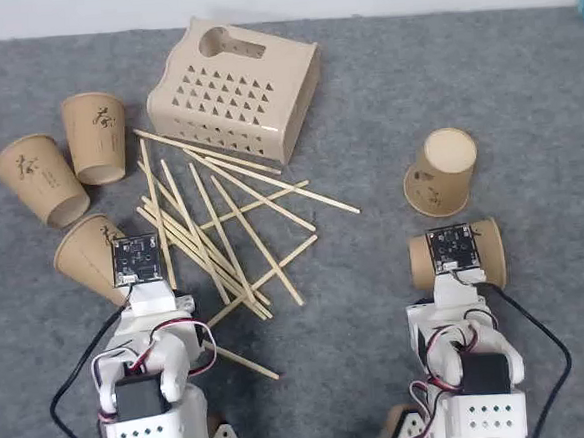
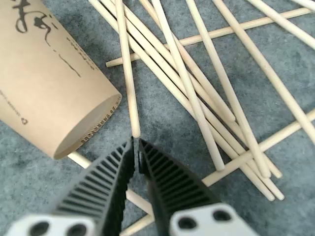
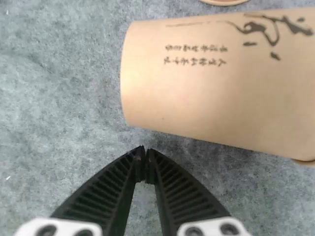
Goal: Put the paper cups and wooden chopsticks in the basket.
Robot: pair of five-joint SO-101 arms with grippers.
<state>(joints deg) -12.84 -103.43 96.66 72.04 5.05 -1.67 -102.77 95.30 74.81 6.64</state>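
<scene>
The left hand (image 2: pixel 135 145) is pinched shut and empty, its tips just at the near end of one chopstick (image 2: pixel 125 64) that runs straight ahead. The crossed pile (image 2: pixel 211 93) fans to its right, with a tipped paper cup (image 2: pixel 49 83) just to its left. The right hand (image 3: pixel 145 155), also shut, sits just short of a second cup (image 3: pixel 216 83) lying crosswise on the bench (image 3: pixel 54 98). The basket (image 1: pixel 233 88) lies beyond the pile.

paper cup (image 3: pixel 216 83): black brush mark, two small print lines | legible text: none

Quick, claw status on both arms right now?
Left claw: closed, holding nothing, tips by the end of a wooden chopstick.
Right claw: closed, empty, beside a paper cup lying on its side.
</scene>
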